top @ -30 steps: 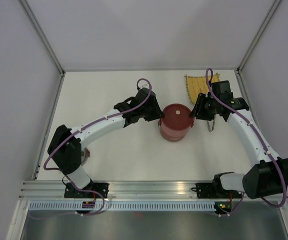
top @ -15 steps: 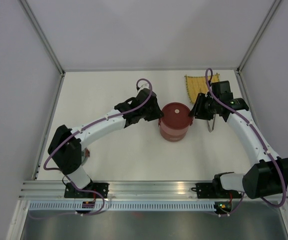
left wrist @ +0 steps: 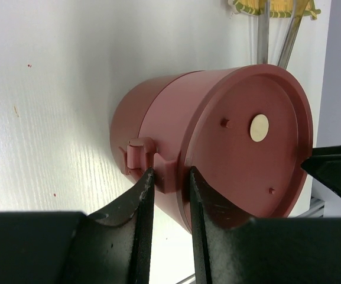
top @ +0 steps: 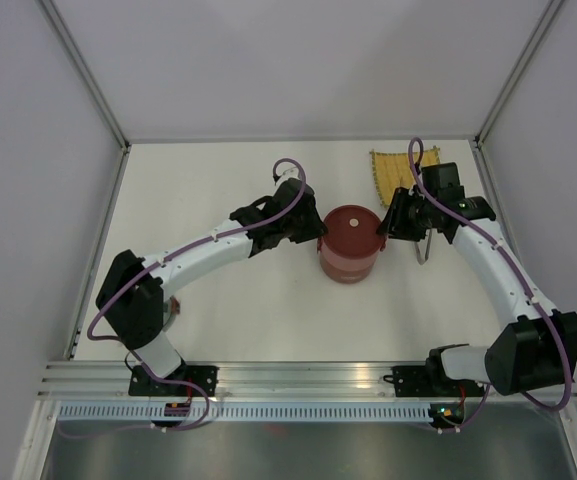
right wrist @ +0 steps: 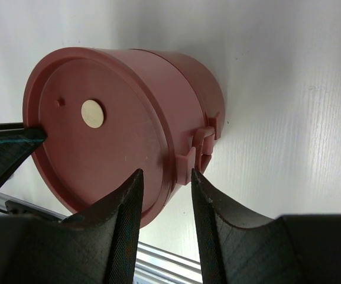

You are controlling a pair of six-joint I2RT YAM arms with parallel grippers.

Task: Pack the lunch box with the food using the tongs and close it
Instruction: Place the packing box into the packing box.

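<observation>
- box (top: 351, 243) stands upright mid-frame in the top view, lid (left wrist: 247, 142) on, no food in sight; packed inside, i'd judge.
- it sits right between the two grippers: left gripper (left wrist: 169, 177) tight on its left side, right gripper (right wrist: 165, 174) on its right side, neither arm nearer than the other.
- left gripper has a narrow gap, fingers pressed either side of the left clasp (left wrist: 139, 155): clamped on the box.
- right gripper straddles the rim beside the right clasp (right wrist: 201, 142), fingers a little apart; can't tell if it truly grips.
- the next move looks like snapping both clasps home, squeezing in from opposite sides along the left-right line through the box.
- tongs (top: 423, 250) lie on the table (top: 218, 320) just right of the box, partly under the right arm, long axis running up the frame toward the mat (top: 393, 165).
- nothing stands between fingers and clasps; the tongs and the mat are close by.
</observation>
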